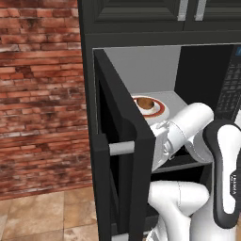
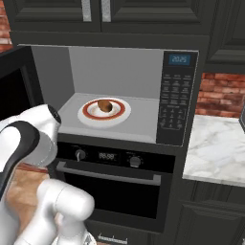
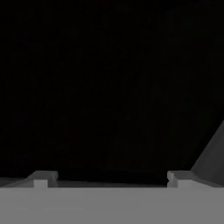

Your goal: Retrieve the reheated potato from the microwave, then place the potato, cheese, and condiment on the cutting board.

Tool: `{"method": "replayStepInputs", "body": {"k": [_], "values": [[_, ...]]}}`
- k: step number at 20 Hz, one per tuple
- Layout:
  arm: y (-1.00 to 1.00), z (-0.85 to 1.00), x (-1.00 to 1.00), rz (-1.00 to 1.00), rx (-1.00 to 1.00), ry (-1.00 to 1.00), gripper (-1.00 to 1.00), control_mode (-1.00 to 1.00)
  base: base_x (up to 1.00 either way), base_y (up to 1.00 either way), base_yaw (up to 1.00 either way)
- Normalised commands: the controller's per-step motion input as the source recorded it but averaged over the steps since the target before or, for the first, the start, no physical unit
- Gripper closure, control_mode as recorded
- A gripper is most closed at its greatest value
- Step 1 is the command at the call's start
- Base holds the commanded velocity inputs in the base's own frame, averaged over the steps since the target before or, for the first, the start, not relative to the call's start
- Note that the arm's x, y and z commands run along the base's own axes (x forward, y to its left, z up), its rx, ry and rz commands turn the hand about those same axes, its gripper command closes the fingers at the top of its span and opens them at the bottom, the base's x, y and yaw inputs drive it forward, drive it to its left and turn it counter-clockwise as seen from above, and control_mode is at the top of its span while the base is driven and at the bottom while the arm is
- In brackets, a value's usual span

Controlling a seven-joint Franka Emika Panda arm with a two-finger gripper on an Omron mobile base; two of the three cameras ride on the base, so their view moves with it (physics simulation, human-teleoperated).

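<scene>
The microwave (image 2: 119, 91) stands open, its door (image 1: 123, 155) swung out to the left. The potato (image 2: 105, 105) sits on a red-rimmed plate (image 2: 104, 113) near the middle of the microwave floor. The gripper (image 3: 107, 178) is spread wide and holds nothing (its fingertips (image 3: 41, 179) face a dark surface). Retrieval is just starting; next, the arm likely must reach in and close on the potato.
</scene>
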Motion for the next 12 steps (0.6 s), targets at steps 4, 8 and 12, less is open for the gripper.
{"method": "replayStepInputs", "body": {"k": [4, 8, 12], "values": [[0.46, -0.38, 0.00, 0.00, 0.09, 0.09, -1.00, -1.00, 0.00, 0.00, 0.00], [0.44, -0.34, 0.00, 0.00, 0.08, 0.06, -1.00, -1.00, 0.00, 0.00, 0.00], [0.52, -0.36, 0.00, -0.01, 0.04, 0.03, -1.00, -1.00, 0.00, 0.00, 0.00]]}}
